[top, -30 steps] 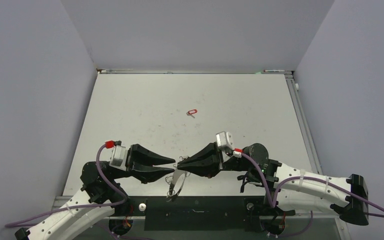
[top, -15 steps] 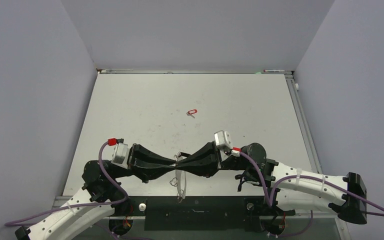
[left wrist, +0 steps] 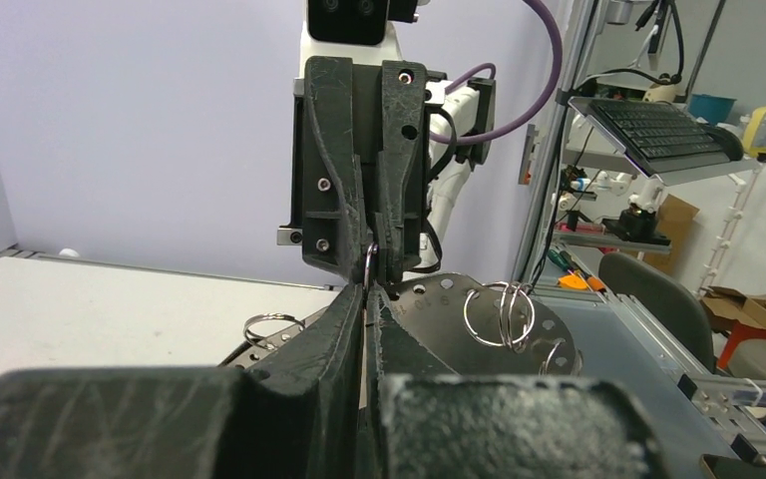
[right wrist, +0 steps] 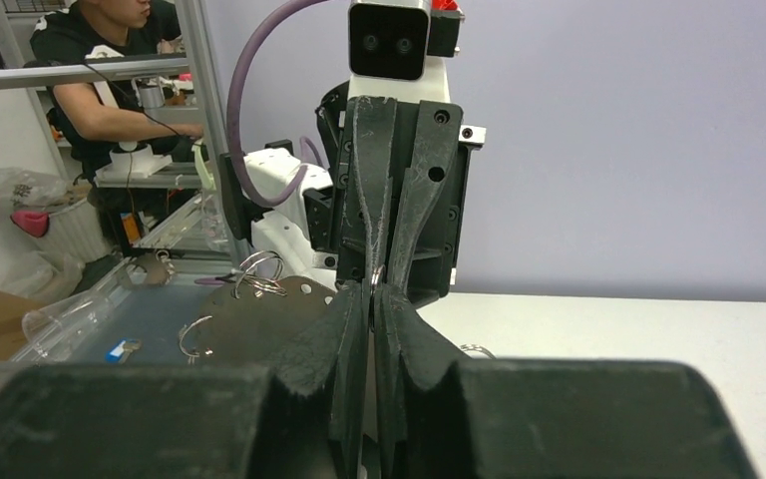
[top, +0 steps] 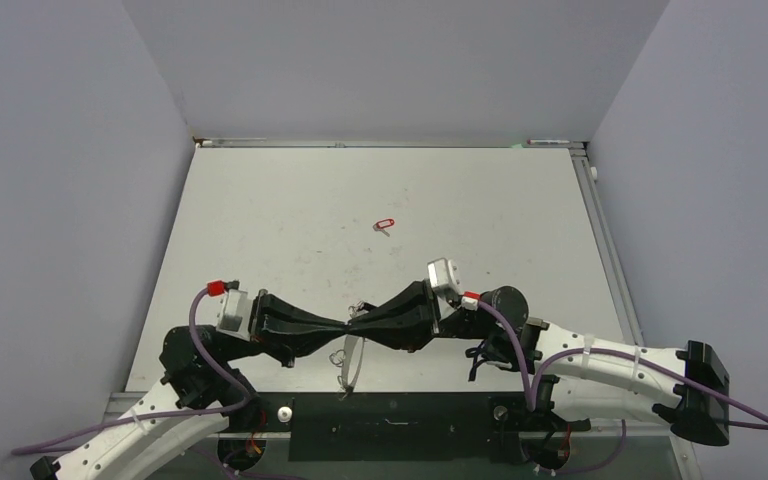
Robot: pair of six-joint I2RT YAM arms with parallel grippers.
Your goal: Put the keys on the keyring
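The keyring (top: 351, 366), a flat pale hoop with wire loops round its rim, hangs edge-on below the two gripper tips near the table's front edge. My left gripper (top: 344, 326) and right gripper (top: 353, 324) meet tip to tip, both shut on the keyring's top rim. In the left wrist view the hoop (left wrist: 504, 324) shows behind my shut left gripper (left wrist: 369, 291), with a small loop (left wrist: 370, 261) pinched between the right gripper's jaws. The right wrist view shows the hoop (right wrist: 259, 311) left of my shut right gripper (right wrist: 371, 291). The red-tagged key (top: 385, 224) lies mid-table, apart. The dark grey key is out of view.
The grey table (top: 260, 220) has a metal rail (top: 600, 230) along its right edge and walls on three sides. A black strip (top: 390, 425) runs along the near edge between the arm bases. A person and shelves show beyond the table in the right wrist view.
My left gripper was open a second ago; it has shut on the keyring against the right gripper's tips. The hoop swung slightly.
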